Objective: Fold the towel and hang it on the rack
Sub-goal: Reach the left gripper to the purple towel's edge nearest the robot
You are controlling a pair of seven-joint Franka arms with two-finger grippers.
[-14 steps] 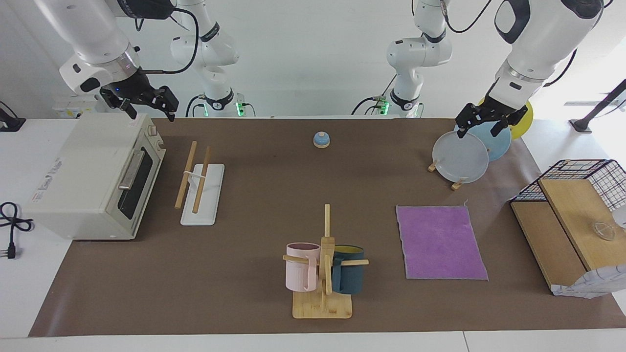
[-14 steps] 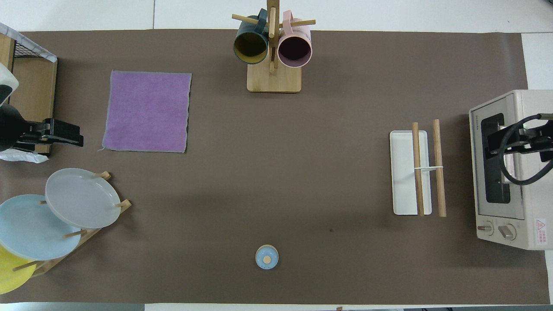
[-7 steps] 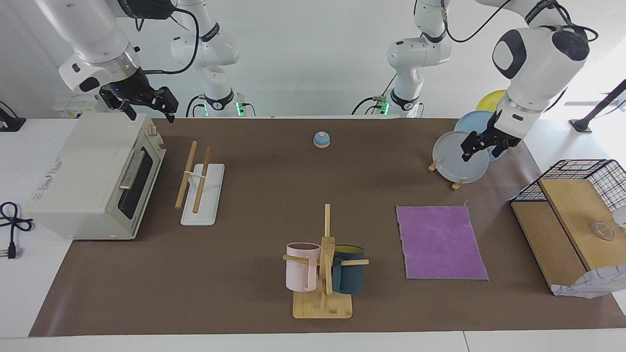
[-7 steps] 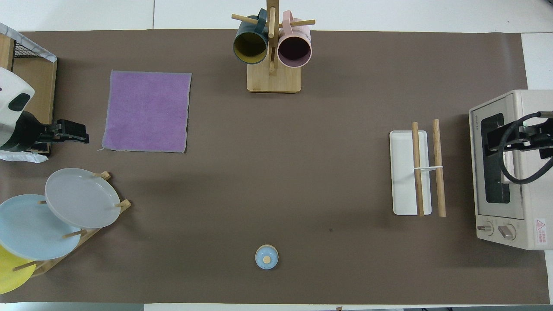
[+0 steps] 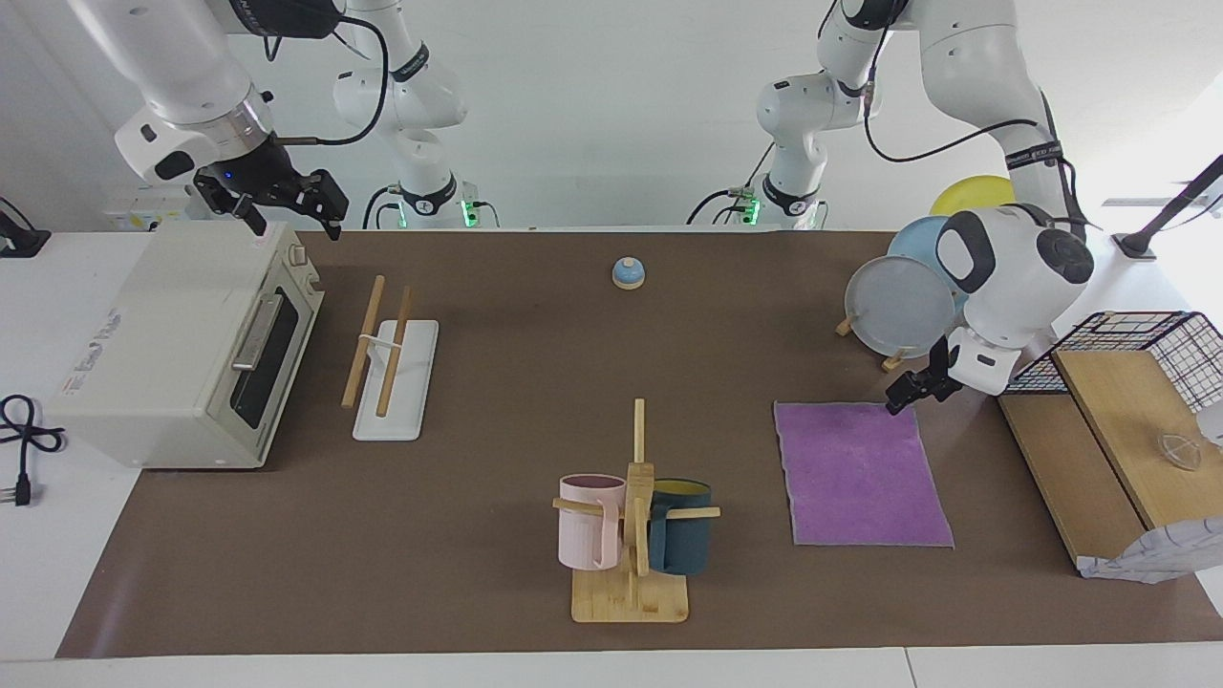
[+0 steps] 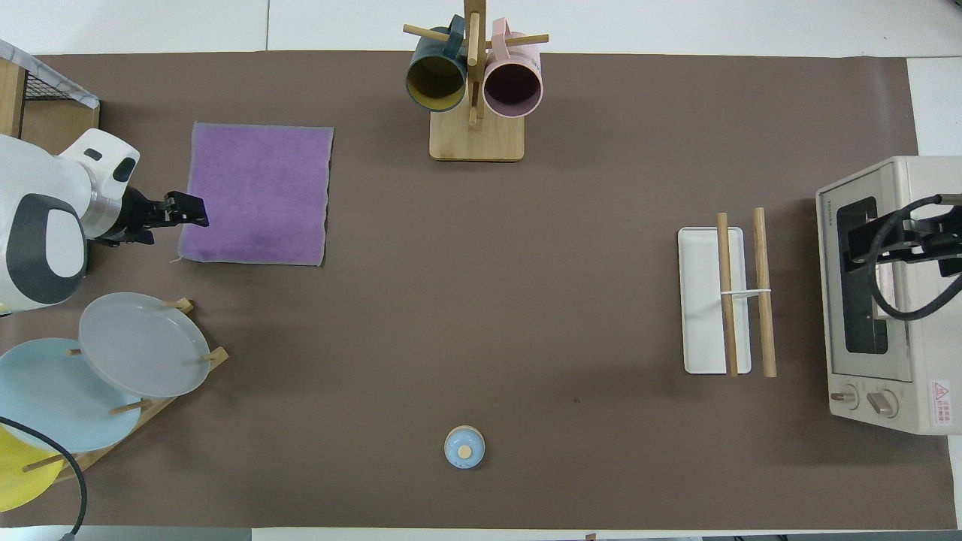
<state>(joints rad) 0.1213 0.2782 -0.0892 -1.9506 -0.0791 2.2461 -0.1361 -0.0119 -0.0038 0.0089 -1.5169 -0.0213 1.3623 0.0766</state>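
Towel (image 5: 863,473) lies flat, purple face up, at the left arm's end of the surface, about 3 o'clock of the mug stand (image 5: 634,535) in the facing view. Thin, limp, light: pinch a corner. Left gripper (image 5: 906,394) low at its robot-side corner, jaws spread, empty. Right gripper (image 5: 287,203) waits over the oven (image 5: 182,354), jaws spread.

Purple towel (image 5: 863,472) flat, unfolded, rack (image 5: 389,368) upright, loaded, well apart

A brown mat (image 5: 497,401) covers a white table (image 5: 57,592) before a white wall (image 5: 611,96).
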